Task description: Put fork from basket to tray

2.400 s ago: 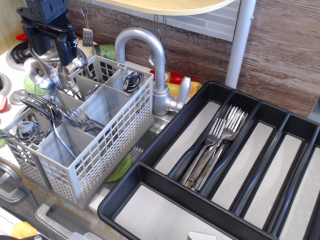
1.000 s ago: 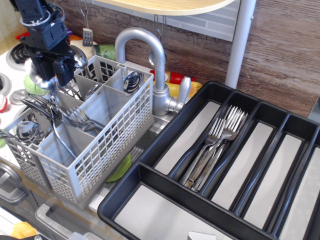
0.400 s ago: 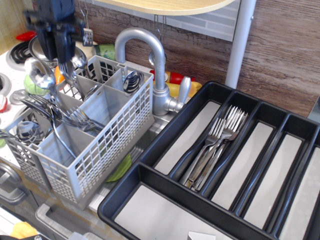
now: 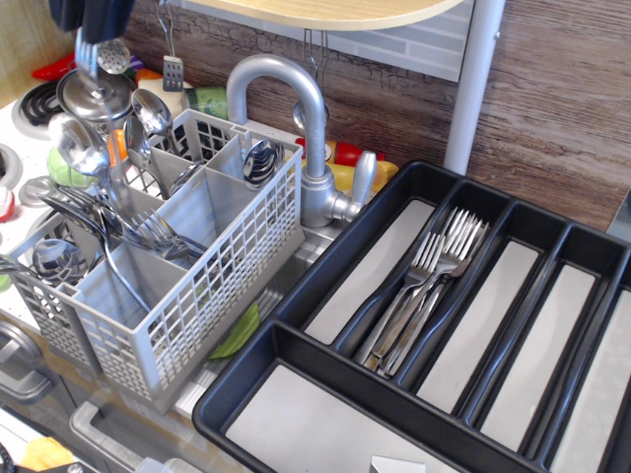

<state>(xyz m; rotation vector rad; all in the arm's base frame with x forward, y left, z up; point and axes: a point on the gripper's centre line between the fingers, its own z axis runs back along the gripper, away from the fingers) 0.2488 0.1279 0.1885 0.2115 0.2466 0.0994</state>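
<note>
Gripper (image 4: 89,25) sits at the very top left of my view, mostly cut off by the frame edge; I can see only its dark lower end. A fork (image 4: 87,51) hangs from it with four pale tines pointing up, clear above the basket (image 4: 212,286), so I read the jaws as clamped on its tined head, though the grip itself is out of frame. The fork's visible part is long, shiny steel, slightly blurred, and it overlaps the lid of a steel pot (image 4: 94,94) behind it.

Below, the basket is light grey plastic with lattice sides and inner dividers. Spoons (image 4: 79,143) stand in its far-left cells with round bowls up, and more forks (image 4: 148,232) lean out of a left compartment, tines toward the middle. One spoon bowl (image 4: 261,158) shows in a back cell near the faucet (image 4: 296,108), which rises just behind the basket.

To the right lies the black tray (image 4: 325,266) with long pale-floored compartments. A bundle of forks (image 4: 429,286) lies in its second long slot, tines toward the wall; the other slots I can see hold no cutlery.
</note>
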